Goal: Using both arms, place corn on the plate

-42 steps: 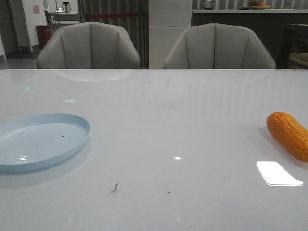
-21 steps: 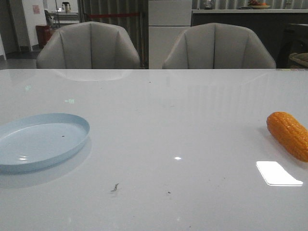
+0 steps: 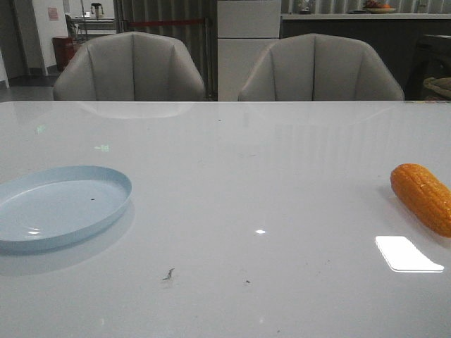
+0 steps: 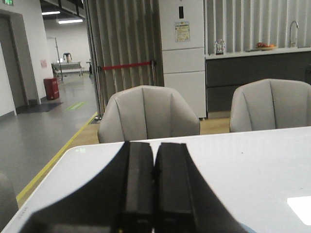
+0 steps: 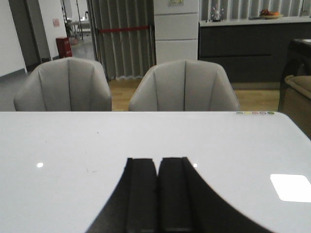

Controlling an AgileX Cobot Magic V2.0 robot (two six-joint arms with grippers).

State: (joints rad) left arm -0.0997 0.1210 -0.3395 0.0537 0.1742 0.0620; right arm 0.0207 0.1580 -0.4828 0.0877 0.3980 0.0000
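Observation:
The orange corn [image 3: 423, 197] lies on the white table at the far right, partly cut off by the frame edge. The pale blue plate [image 3: 21, 229] sits at the far left and holds nothing but a small dark speck. Neither arm shows in the front view. My left gripper [image 4: 154, 145] is shut with nothing between its black fingers, held above the table. A sliver of pale blue shows at the lower edge of that view. My right gripper [image 5: 158, 161] is shut and empty as well. The corn does not show in either wrist view.
Two grey chairs [image 3: 130, 67] [image 3: 320, 68] stand behind the table's far edge. A bright light reflection [image 3: 407, 253] lies on the table near the corn. Small dark specks [image 3: 168, 274] mark the front middle of the table.

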